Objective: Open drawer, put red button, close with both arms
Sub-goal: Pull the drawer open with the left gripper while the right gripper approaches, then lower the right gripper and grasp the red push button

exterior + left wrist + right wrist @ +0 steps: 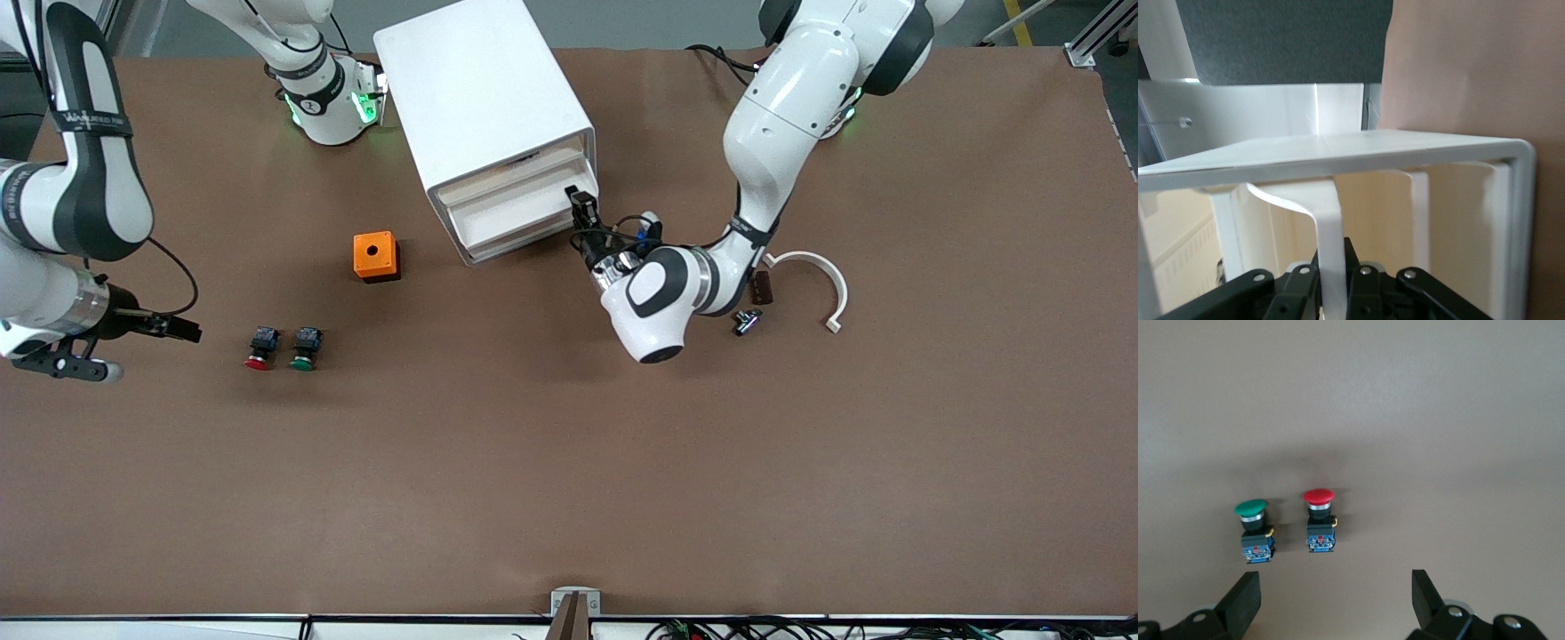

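Left gripper (582, 203) clamped on drawer (524, 218) handle (1331, 247) at cabinet (484, 116) front. Right gripper (1335, 600) wide, waiting over table (569, 462) near red button (1319, 520), green button (1255, 530) beside.

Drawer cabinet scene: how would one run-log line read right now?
left tool: shut on drawer pull tab | right tool: open, over table near red button | red button: on table beside green button

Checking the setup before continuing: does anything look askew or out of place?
The white drawer cabinet sits skewed to the table edges. Both buttons, red button and green button, lie tipped on their sides. Nothing looks damaged.
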`<state>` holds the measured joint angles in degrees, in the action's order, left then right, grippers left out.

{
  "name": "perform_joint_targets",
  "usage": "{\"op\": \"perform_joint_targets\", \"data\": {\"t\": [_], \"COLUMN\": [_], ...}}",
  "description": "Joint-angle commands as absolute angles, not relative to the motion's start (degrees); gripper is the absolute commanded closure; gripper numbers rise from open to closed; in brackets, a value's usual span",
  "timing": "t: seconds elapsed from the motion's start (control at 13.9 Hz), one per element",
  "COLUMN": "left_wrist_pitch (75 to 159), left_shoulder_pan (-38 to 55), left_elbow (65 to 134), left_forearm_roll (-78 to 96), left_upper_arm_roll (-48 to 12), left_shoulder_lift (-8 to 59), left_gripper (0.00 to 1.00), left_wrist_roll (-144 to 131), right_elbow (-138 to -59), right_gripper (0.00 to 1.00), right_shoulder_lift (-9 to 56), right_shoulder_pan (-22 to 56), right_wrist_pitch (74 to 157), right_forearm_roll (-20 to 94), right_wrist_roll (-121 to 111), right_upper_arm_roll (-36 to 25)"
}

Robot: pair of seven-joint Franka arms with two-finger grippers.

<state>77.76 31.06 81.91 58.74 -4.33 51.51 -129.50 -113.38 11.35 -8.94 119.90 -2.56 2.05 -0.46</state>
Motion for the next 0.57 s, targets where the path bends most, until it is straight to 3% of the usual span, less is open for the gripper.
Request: {"op": "perform_joint_targets", "data": {"t": [0.0,0.5], "left_wrist_pitch": [81.29,83.85], "left_shoulder_pan": [28.31,23.65], "left_elbow": [81.12,81.04], "left_forearm_roll": [59.85,60.12], "left_upper_arm_roll": [-4.31,-4.39], "left_shoulder_lift": [51.5,51.33], "left_gripper": [0.9,0.86], "left_wrist_roll": [-129.29,-127.97], "right_elbow": [-122.76,-134.02], "right_gripper": [0.0,0.0], "right_shoulder_lift": [6.16,8.34], "right_shoulder_pan": [-9.4,-9.67], "right_wrist_pitch": [126.19,146.83], "right_forearm_roll": [-2.9,-1.85], "right_wrist_roll": [3.25,6.15], "right_upper_arm_roll": [-0.26,-0.44]}}
